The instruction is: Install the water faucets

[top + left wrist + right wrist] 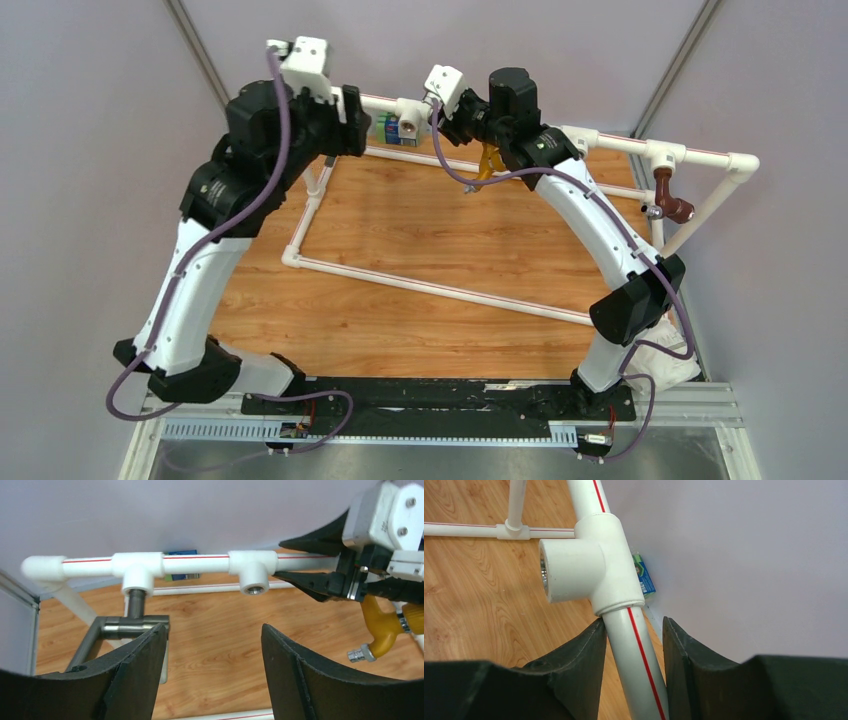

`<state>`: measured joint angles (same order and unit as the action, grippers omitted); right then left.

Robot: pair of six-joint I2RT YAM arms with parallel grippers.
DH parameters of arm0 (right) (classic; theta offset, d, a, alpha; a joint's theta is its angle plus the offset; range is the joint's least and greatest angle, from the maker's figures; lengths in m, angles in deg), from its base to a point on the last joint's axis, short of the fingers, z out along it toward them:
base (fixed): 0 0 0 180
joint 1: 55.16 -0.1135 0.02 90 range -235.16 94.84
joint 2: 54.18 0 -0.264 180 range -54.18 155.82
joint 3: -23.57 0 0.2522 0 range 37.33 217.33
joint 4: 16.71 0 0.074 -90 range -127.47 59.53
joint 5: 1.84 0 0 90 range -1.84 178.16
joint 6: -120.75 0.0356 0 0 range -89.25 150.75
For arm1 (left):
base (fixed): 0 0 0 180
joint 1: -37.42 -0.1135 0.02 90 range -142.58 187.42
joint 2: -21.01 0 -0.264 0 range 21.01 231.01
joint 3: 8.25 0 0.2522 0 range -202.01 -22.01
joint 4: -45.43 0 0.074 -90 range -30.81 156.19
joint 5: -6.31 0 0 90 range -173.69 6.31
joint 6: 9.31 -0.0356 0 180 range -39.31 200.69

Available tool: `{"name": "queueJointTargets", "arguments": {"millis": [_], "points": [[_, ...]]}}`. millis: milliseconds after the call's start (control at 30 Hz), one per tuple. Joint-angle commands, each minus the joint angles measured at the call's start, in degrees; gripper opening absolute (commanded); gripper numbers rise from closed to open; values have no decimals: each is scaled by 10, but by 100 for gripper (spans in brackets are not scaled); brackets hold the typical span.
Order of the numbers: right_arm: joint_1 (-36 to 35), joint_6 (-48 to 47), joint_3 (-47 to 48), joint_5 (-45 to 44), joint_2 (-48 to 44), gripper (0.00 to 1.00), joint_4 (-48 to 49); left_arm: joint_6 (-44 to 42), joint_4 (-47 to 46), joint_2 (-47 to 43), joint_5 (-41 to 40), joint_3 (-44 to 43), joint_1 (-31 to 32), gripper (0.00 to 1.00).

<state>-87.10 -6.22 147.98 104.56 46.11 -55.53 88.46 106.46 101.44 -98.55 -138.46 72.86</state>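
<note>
The dark grey faucet [134,599] hangs from the left tee [137,570] of the white back pipe [195,562]; its cross-bar and tube run down-left, partly behind my left finger. My left gripper [212,635] is open and empty, with the faucet just outside its left finger [135,665]. In the top view my left wrist [345,120] hides the faucet. My right gripper [633,622] is shut on the white pipe [636,645] just below an empty tee [584,565]. It also shows in the left wrist view [287,557] and the top view [438,112].
The empty tee [252,575] sits between the two grippers. An orange tap [488,160] hangs under my right wrist and a brown tap [672,200] is on the right pipe. A blue-green box [388,128] stands by the back wall. White frame pipes [440,288] cross the wooden board.
</note>
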Motion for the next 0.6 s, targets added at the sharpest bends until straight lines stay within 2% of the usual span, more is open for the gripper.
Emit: {"name": "queueJointTargets", "arguments": {"millis": [0,167,267,333,433,567], "points": [[-29,66,-24,56,15,0,-67,85,-32,-61,11,19,-52,76],[-29,65,-25,57,15,0,-66,116,10,-91,28,30,-138,78],[-29,66,-25,57,12,0,-67,138,13,-116,76,59,-197,79],[-29,66,-25,57,11,0,-66,153,3,-128,117,81,-240,79],[-29,66,-25,59,11,0,-66,194,-25,-147,227,125,-319,79],[-29,65,-26,58,10,0,-65,251,-91,-156,349,206,-382,79]]}}
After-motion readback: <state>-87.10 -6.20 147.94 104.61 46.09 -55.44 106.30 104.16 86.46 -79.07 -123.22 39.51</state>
